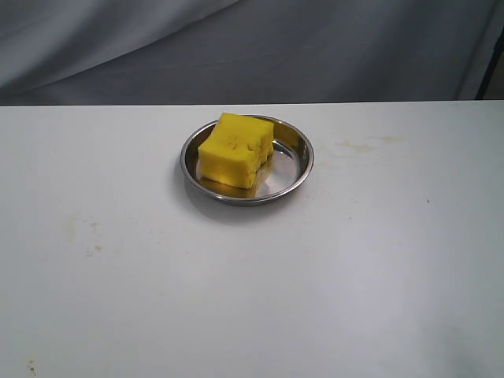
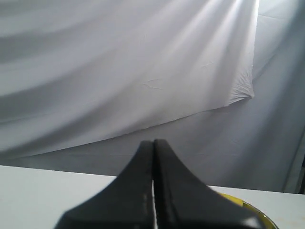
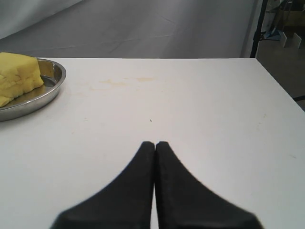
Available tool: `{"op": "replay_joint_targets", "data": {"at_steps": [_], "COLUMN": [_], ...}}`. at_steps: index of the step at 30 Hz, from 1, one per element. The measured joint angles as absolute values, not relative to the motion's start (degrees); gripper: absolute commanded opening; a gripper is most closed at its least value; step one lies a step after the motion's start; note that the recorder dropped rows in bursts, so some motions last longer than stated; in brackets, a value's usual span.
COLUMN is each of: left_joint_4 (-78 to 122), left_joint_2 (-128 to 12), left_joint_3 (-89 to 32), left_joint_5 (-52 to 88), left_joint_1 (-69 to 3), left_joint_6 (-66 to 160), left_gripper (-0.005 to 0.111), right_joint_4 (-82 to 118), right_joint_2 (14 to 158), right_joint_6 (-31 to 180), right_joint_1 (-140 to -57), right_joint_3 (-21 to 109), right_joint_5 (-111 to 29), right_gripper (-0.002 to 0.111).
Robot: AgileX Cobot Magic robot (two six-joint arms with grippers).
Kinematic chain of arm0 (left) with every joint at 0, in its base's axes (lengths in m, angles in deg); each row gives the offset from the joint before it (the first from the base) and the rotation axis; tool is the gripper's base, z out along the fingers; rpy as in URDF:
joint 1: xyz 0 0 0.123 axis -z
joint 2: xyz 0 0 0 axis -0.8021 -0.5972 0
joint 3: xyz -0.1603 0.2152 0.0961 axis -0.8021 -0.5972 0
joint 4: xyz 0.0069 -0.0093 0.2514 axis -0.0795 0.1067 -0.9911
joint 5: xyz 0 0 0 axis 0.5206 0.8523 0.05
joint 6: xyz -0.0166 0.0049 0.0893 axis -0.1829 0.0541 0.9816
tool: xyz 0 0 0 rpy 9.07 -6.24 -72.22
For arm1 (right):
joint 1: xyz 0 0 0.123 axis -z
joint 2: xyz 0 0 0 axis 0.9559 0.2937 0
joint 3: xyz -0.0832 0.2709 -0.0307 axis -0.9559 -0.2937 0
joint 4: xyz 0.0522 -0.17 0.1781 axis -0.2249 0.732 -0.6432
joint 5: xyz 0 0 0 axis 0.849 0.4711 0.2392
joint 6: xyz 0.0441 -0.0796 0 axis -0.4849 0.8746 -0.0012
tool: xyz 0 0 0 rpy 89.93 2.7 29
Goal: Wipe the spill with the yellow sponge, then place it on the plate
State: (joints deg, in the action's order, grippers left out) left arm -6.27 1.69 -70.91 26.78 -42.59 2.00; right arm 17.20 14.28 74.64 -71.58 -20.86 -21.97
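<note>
The yellow sponge lies inside the plate, a shiny steel dish at the back middle of the white table. The right wrist view catches the same sponge and plate off to one side. No amber spill shows; only a faint pale stain lies on the table beside the plate. My left gripper is shut and empty, aimed at the grey backdrop, with a sliver of the plate's rim beside it. My right gripper is shut and empty over bare table. Neither gripper appears in the exterior view.
A grey cloth backdrop hangs behind the table's far edge. Faint brownish specks mark the tabletop at the left. In the right wrist view the table edge shows, with a dark stand beyond it.
</note>
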Motion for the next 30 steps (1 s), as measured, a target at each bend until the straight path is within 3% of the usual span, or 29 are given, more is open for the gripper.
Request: {"op": "replay_joint_targets", "data": {"at_steps": [8, 22, 30], "left_joint_4": [8.20, 18.42, 22.09], "left_joint_2": [1.69, 1.69, 1.69], "left_joint_3": [-71.01, -71.01, -71.01], "left_joint_5": [27.97, 29.30, 36.89], "left_joint_1": [-42.59, -42.59, -42.59], "left_joint_6": [19.11, 23.85, 32.86], "left_gripper": [0.000, 0.000, 0.000], "right_joint_4": [17.20, 17.20, 17.20], "right_joint_2": [14.28, 14.28, 14.28], "right_joint_6": [74.64, 74.64, 74.64], "right_joint_1": [-71.58, -71.58, -71.58], "right_joint_3": [-20.86, -20.86, -20.86], "right_joint_5": [-21.97, -21.97, -21.97], "right_gripper": [0.000, 0.000, 0.000]}}
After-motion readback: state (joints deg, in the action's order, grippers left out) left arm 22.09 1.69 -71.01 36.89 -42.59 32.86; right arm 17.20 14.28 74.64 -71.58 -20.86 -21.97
